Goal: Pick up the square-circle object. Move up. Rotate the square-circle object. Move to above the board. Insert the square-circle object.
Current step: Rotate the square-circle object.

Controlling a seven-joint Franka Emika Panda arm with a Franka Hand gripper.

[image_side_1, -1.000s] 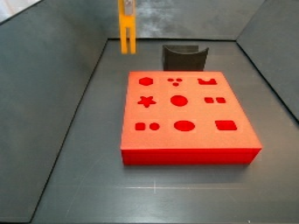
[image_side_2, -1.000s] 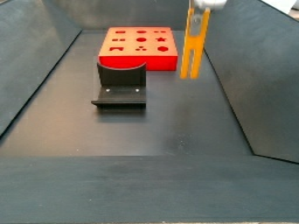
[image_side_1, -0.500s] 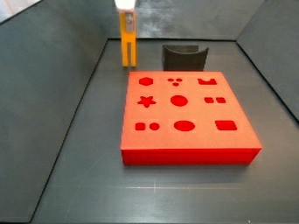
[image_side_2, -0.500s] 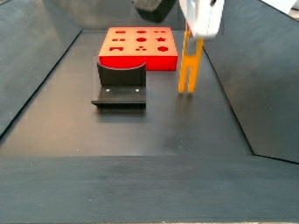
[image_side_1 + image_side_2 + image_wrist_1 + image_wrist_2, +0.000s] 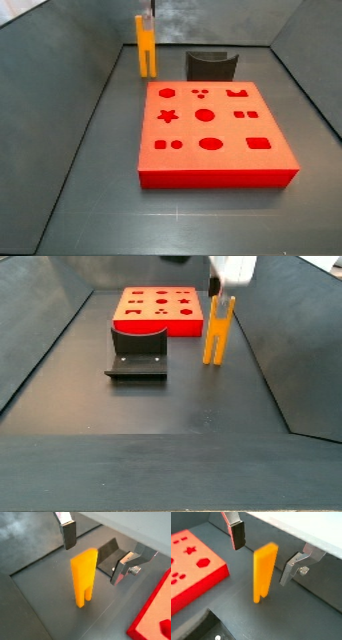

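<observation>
With the gripper [image 5: 264,549] fingers [image 5: 238,536] spread, released, the square-circle object [image 5: 264,572] stands upright on the counter [image 5: 160,406] beside the board [image 5: 160,308] and may topple if nudged.

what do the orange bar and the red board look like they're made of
The square-circle object, standing between the open gripper fingers, looks like smooth matte plastic: uniform orange-yellow, no grain. The board also looks like plastic or a painted block: flat even red, crisp cut holes. Neither is certain.

Hand [image 5: 230,274] cut off by frame top; board [image 5: 152,619] partly cropped
</observation>
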